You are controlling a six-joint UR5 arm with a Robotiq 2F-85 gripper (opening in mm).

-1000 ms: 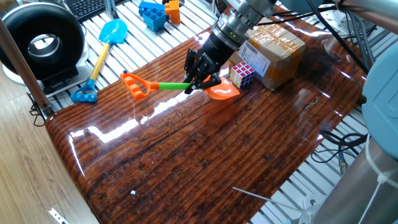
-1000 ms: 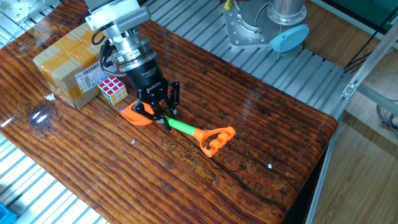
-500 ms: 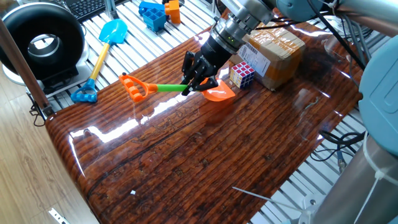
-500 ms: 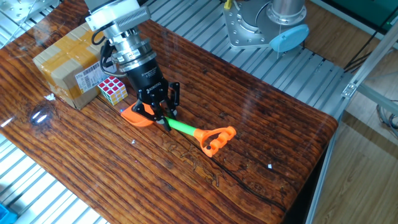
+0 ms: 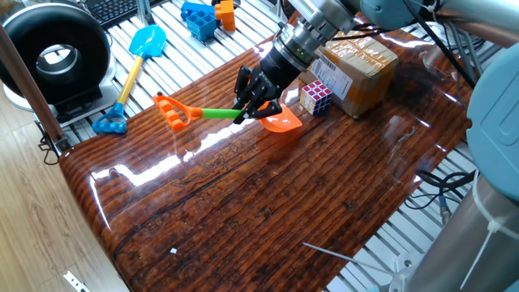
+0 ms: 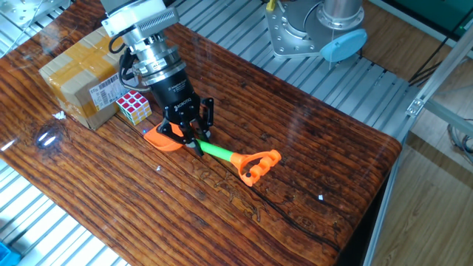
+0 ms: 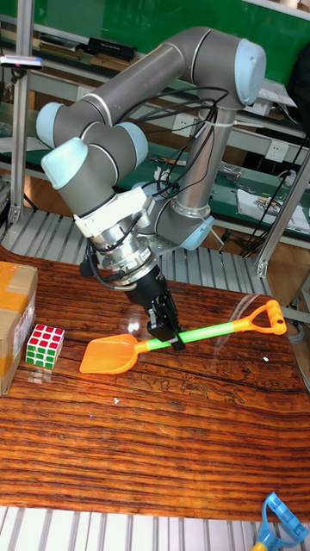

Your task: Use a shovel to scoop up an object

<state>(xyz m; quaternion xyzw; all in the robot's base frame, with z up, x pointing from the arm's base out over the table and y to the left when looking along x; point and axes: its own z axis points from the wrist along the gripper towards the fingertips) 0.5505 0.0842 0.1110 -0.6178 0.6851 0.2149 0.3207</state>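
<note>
The shovel (image 5: 212,113) (image 6: 222,152) (image 7: 202,334) has an orange scoop blade, a green shaft and an orange D-shaped handle. My gripper (image 5: 252,108) (image 6: 194,139) (image 7: 169,336) is shut on the green shaft just behind the blade. The tall fixed view shows the blade (image 7: 109,354) tilted down toward the wood. The object, a small Rubik's cube (image 5: 316,97) (image 6: 134,107) (image 7: 44,345), rests on the table a short gap beyond the blade's tip, beside the cardboard box.
A brown cardboard box (image 5: 357,66) (image 6: 77,74) (image 7: 14,320) stands right behind the cube. A blue shovel with a yellow shaft (image 5: 132,71) and blue and orange toys (image 5: 206,16) lie off the wooden table (image 5: 268,203) on the metal slats. A black round device (image 5: 53,50) stands at the far left.
The gripper has drawn the shovel slightly back from the cube, toward the handle side. The gap between blade and cube has grown a little.
</note>
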